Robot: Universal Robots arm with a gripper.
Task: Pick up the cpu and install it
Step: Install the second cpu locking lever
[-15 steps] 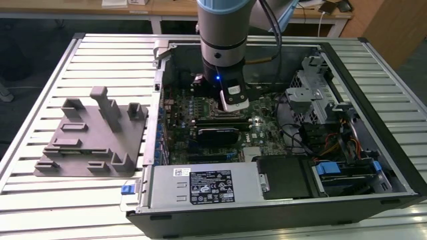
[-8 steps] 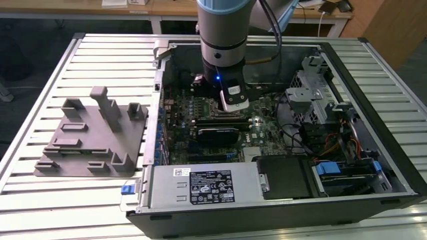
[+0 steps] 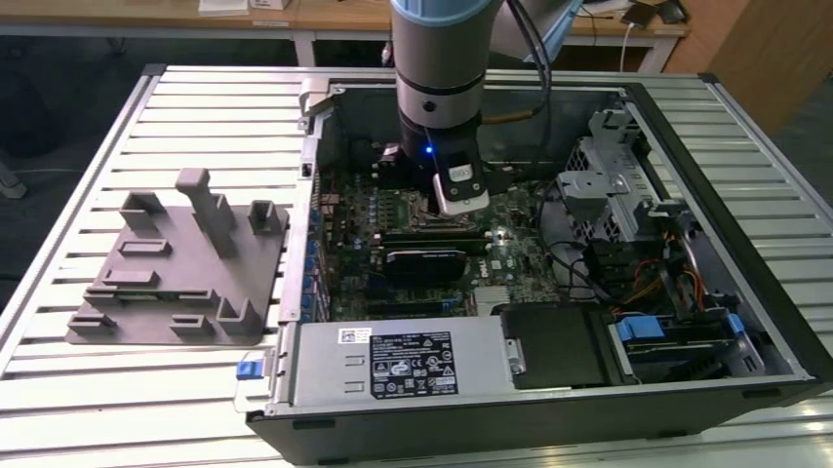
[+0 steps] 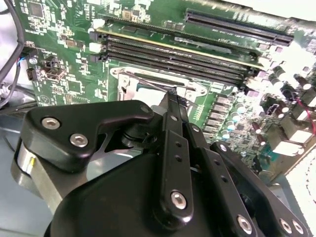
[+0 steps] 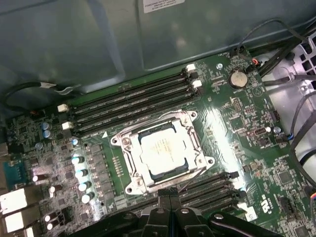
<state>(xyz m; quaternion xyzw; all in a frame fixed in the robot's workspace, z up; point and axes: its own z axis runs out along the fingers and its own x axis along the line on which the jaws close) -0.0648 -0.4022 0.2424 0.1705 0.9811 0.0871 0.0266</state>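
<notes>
Standing by the bench, I see the arm [image 3: 443, 58] reach straight down into the open computer case [image 3: 781, 341], at about ten o'clock from the middle of the case in the exterior view. The grey fixture block [image 3: 170, 283] sits well apart on the slatted table, out at nine o'clock. The cpu [image 5: 163, 150] is not in the tool's grasp. In the first wrist view it lies flat inside the metal socket frame [image 5: 129, 165] on the motherboard [image 5: 232, 118], with its silver top facing up towards the camera. I judge it to be seated there, since the frame surrounds it evenly on all four sides, though I cannot tell whether the frame is latched down. The gripper [image 5: 170, 200] has its two slim black fingers pressed together with nothing pinched between them, and the second wrist view shows the same. It hangs just beside the socket's edge, and I cannot tell whether the tip touches the frame or the board. I take that narrow, closed shape to suit working among the crowded parts. The chip is close to square, so I cannot make out a long axis. Its edges run parallel and square to the memory slots [image 5: 128, 98] that flank the socket.
</notes>
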